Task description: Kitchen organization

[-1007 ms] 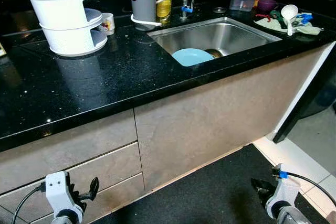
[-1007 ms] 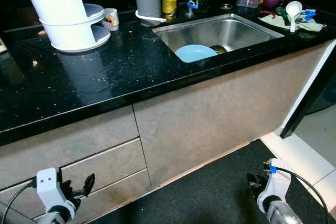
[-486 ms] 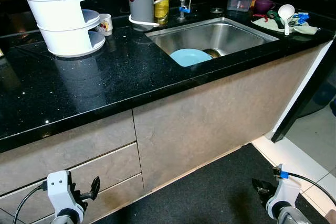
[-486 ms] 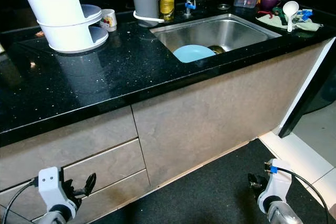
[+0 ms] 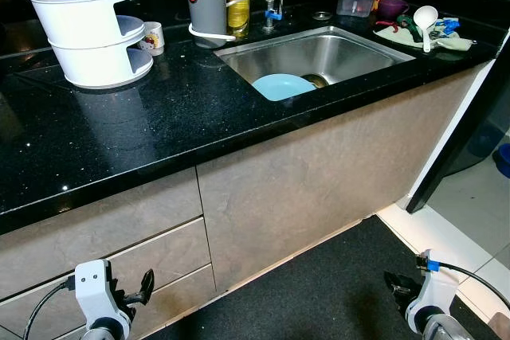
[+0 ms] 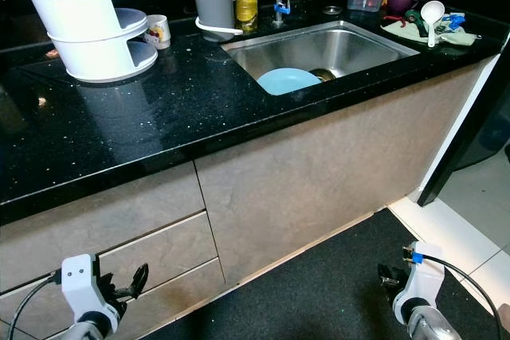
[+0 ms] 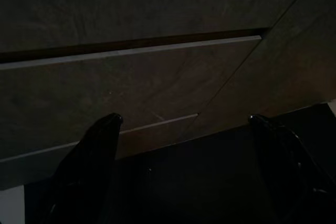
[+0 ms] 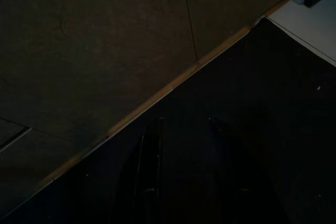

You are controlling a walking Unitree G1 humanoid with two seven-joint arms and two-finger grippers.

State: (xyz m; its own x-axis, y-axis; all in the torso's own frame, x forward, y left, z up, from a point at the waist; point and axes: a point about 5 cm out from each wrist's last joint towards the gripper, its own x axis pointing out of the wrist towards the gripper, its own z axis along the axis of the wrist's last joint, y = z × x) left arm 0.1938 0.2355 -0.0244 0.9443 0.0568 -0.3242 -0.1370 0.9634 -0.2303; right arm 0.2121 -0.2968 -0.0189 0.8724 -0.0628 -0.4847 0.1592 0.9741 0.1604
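Both arms hang low at the robot's sides, idle. The left hand (image 7: 184,166) has its two black fingers (image 7: 86,166) spread wide apart with nothing between them. The right hand (image 8: 184,171) also hangs empty, its fingers (image 8: 149,171) closer together with a narrow gap showing.

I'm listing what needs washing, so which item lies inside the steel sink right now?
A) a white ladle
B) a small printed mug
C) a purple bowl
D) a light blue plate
D: the light blue plate lies in the sink near its front edge, while the ladle, purple bowl and mug all sit on the black counter.
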